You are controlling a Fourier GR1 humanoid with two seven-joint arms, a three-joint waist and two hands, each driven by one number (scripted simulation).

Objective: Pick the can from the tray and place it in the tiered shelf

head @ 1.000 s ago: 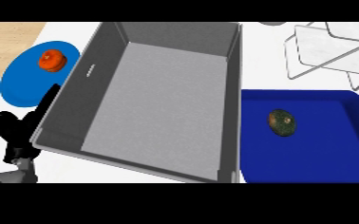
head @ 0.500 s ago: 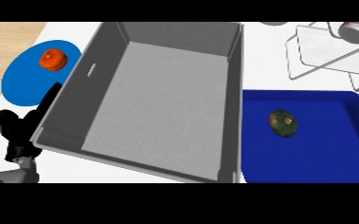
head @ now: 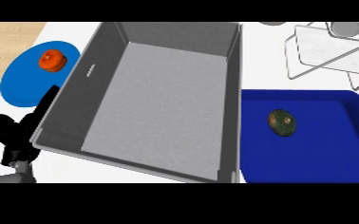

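Counter space in your view is mostly taken by a large grey open-topped bin (head: pixel 98 83) sitting across the middle of the frame, its pale speckled floor showing. You are seeing the robot's left hand (head: pixel 21 135), black, at the lower left of the frame, just outside the bin's left wall; its fingers are standing straight and relaxed, pointing up toward the upper right, and they are holding nothing. The right hand is not showing anywhere in your view.

At the lower right, a deep blue rectangular tray (head: pixel 329 147) is lying just beside the bin's right wall. Inside it, toward its left half, a dark greenish-brown rounded object (head: pixel 282 122) is resting on the tray floor; this is not the can, though you cannot tell from its look just what it is.

At the upper right, a thin grey wire-framed tiered shelf (head: pixel 316 52) is standing on the white counter, well apart from the hand.

At the upper left, a round blue plate (head: pixel 24 80) is carrying a small orange-red rounded item (head: pixel 52 60) near its top edge.
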